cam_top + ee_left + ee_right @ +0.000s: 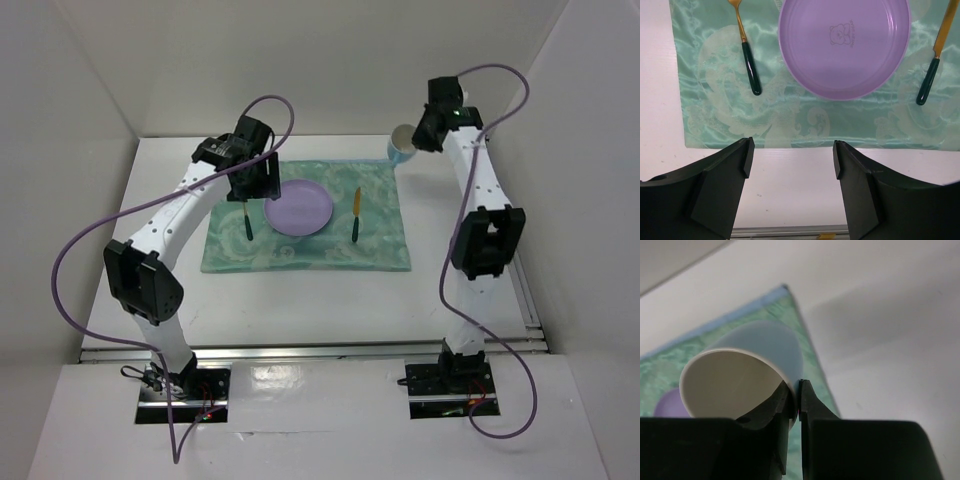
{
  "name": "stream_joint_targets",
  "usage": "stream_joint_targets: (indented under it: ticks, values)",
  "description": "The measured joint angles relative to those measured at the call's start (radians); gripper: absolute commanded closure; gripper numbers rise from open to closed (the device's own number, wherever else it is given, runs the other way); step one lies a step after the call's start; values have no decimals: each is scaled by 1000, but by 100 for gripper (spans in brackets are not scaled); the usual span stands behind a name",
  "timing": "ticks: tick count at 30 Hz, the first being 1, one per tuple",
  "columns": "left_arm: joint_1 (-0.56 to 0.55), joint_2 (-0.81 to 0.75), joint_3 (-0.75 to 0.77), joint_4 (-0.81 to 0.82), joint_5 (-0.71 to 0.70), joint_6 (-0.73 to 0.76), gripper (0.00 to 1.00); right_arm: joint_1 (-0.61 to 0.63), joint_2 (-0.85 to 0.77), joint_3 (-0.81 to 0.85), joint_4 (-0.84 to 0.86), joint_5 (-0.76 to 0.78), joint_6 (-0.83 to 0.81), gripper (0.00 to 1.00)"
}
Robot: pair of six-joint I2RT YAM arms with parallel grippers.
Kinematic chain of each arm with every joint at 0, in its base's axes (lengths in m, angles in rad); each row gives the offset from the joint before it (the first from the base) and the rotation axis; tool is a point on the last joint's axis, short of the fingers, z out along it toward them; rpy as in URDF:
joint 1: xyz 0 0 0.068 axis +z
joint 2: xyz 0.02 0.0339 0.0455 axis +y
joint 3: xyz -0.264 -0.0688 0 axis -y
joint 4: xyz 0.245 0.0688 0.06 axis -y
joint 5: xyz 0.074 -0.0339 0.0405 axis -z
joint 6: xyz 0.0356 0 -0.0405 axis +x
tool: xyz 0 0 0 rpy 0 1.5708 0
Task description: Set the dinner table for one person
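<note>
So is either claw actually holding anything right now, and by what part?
Yes: the right claw pinches the pale blue cup by its rim, one finger inside, one outside. The left claw is open and empty.

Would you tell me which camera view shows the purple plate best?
The left wrist view: the purple plate is close up, its bear print visible. The top external view shows it small; the right wrist view catches only a purple sliver.
</note>
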Motion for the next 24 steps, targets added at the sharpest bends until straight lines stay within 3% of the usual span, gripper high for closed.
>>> stream_joint_targets:
  ticks: [2, 5, 24]
  values:
    - [0, -13, -7, 1, 2, -15, 20, 32, 119, 181, -27, -8, -4, 100]
    - [0, -49, -37, 4, 8, -23, 20, 65, 246, 322, -33, -33, -6, 100]
    - [-1, -90, -146, 11, 10, -43, 20, 88, 413, 320, -57, -48, -6, 100]
